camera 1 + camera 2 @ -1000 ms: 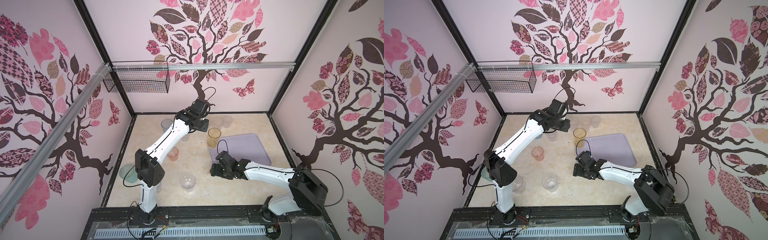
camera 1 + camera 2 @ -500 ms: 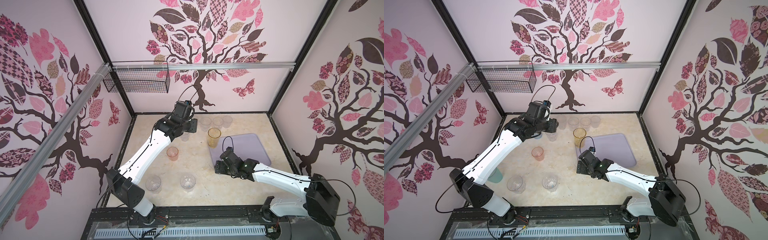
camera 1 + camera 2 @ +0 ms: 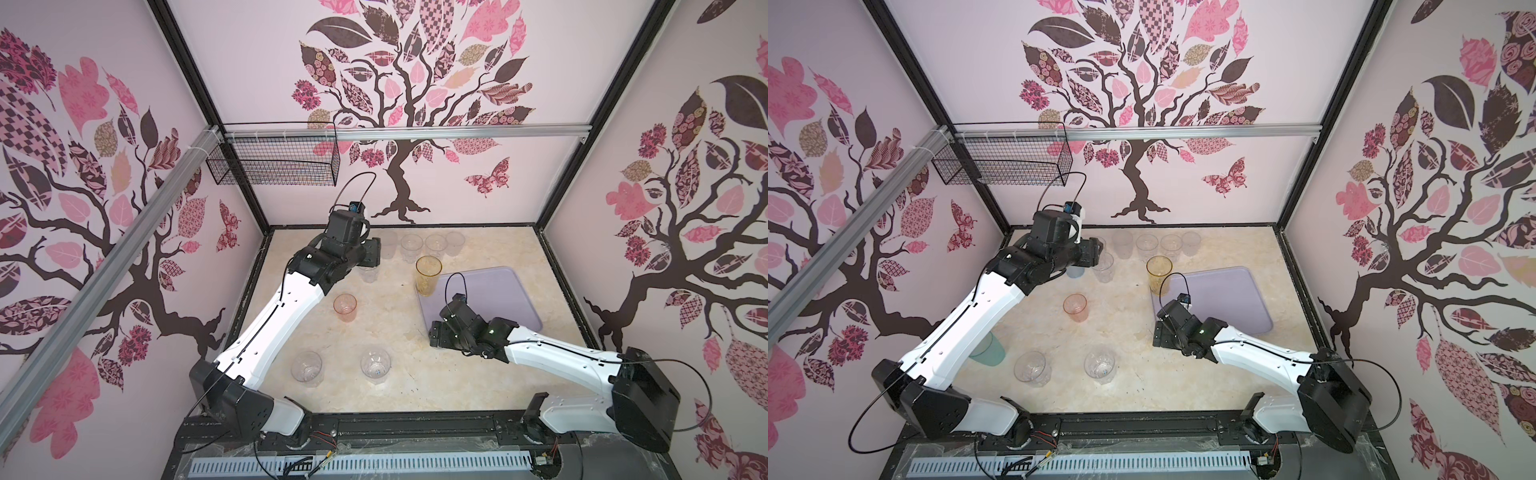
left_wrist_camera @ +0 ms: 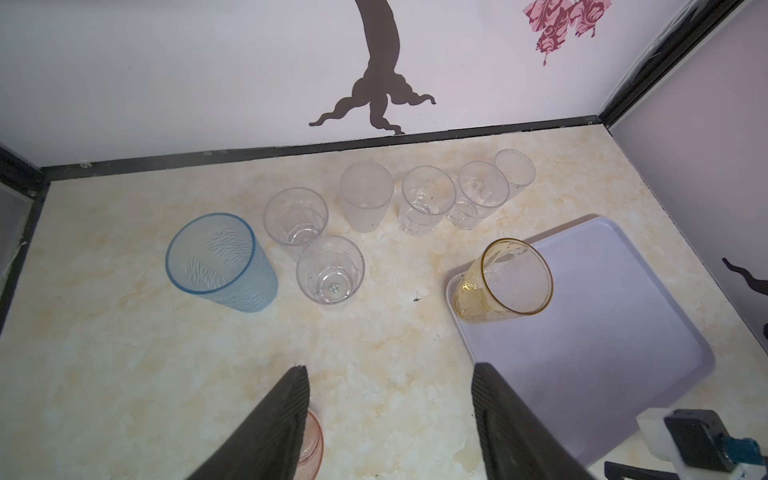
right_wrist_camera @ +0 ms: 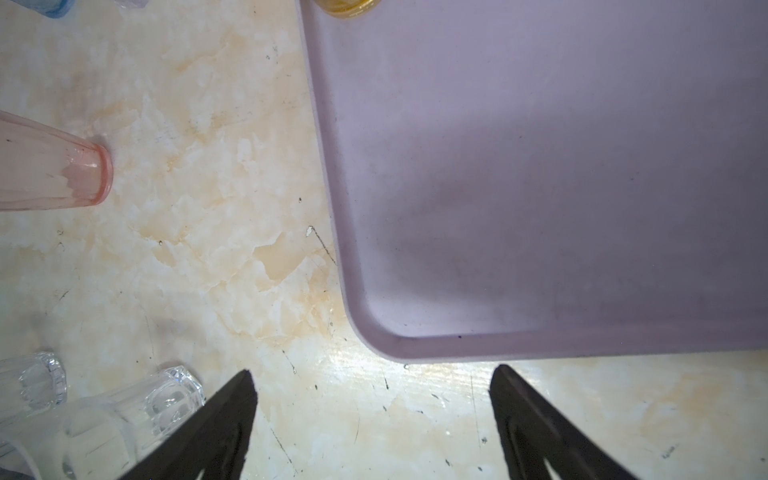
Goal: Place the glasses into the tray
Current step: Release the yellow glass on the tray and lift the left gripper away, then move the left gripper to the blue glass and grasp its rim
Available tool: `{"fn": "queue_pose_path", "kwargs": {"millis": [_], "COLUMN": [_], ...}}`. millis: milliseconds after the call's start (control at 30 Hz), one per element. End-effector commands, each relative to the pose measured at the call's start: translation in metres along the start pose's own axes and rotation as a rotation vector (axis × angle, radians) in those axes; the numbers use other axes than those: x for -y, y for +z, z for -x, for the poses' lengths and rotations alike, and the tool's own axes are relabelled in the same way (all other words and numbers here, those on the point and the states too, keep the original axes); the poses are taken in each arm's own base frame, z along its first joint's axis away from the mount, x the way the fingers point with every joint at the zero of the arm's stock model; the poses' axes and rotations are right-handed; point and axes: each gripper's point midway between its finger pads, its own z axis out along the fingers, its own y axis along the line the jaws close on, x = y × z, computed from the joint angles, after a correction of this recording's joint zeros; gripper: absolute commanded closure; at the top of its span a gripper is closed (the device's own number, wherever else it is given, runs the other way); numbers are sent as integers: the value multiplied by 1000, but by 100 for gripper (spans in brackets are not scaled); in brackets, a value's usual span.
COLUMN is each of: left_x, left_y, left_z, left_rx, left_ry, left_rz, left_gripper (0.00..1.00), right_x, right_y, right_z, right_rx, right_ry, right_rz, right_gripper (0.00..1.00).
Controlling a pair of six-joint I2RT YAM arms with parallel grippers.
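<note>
While I am steering, amber glass (image 4: 505,280): sitting in tray (image 3: 498,299)'s far-left corner, sparing room.
Clear glasses (image 4: 428,199): waiting along tabletop's back edge.
Left pincer (image 4: 386,374): gaping empty, facing them.
Right pincer (image 5: 370,378): gaping empty beside tray.

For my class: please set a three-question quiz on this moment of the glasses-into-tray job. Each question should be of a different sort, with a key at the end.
1. True or false: the amber glass stands inside a corner of the tray.
2. Multiple choice: what is between the fingers of the left gripper? A a glass; B the tray's rim; C nothing.
3. Fill in: the pink glass stands upright on the ___, outside the tray.

Key: 1 true. 2 C, the jaws are apart with nothing between them. 3 table.
</note>
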Motion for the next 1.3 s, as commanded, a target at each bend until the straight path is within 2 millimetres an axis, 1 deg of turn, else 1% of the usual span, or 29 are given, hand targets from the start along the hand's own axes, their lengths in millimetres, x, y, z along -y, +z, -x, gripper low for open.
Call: {"fn": "queue_pose_path", "kwargs": {"millis": [0, 200, 300, 433, 500, 600, 733, 833, 900, 1000, 1133, 1267], "left_x": [-12, -28, -40, -62, -76, -98, -133, -154, -161, -167, -175, -187], "left_y": [-3, 0, 2, 1, -1, -7, -18, -18, -11, 10, 43, 67], "left_z": [1, -4, -5, -5, -5, -8, -18, -28, -33, -36, -33, -32], "left_rx": [33, 7, -6, -5, -7, -13, -9, -7, -13, -42, -93, -141], "left_ry": [6, -31, -88, -165, -195, -228, -292, -369, -411, -470, -473, -455], "left_rz": [36, 61, 45, 45, 61, 105, 176, 190, 176, 135, 131, 171], "left_gripper": [32, 33, 33, 34, 35, 36, 36, 36, 37, 41, 47, 49], "right_x": [-11, -13, -14, -18, -19, -15, -16, -20, -23, -25, -24, -18], "right_y": [-6, -5, -5, -8, -11, -18, -39, -50, -54, -52, -45, -42], "right_z": [13, 14, 15, 20, 26, 38, 63, 76, 80, 81, 72, 64], "right_rx": [30, 30, 35, 41, 50, 63, 121, 147, 154, 150, 118, 102], "right_ry": [1, -2, -3, -12, -20, -14, -49, -97, -116, -119, -110, -99], "right_rz": [22, 26, 29, 38, 40, 46, 41, 23, 20, 26, 35, 36], "right_gripper": [9, 9, 9, 9, 8, 9, 9, 8, 8, 8, 9, 9]}}
